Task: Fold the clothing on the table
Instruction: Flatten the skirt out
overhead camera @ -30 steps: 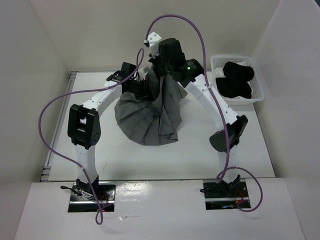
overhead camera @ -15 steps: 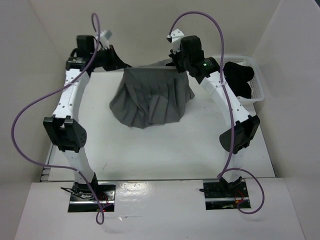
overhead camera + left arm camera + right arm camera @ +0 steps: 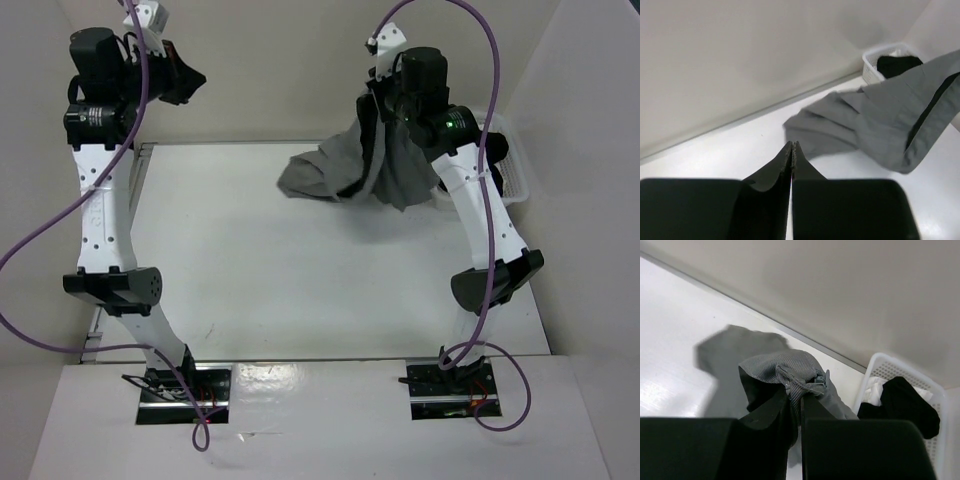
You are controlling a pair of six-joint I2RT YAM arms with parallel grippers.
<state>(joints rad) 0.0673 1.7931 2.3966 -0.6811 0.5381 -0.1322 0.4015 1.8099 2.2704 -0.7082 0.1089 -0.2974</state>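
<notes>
Grey skirt point(image 3: 345, 175) clamped in right tool point(image 3: 796, 390), hanging down and left onto surface point(image 3: 250, 270). Left tool point(image 3: 791, 149) pressed together, holding nothing, well apart; right arm point(image 3: 482, 205) nearer.

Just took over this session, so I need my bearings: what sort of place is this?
Probably a lab test cell, not a home: a white table boxed in by plain white walls, with a grey skirt and a basket holding a black garment.
</notes>
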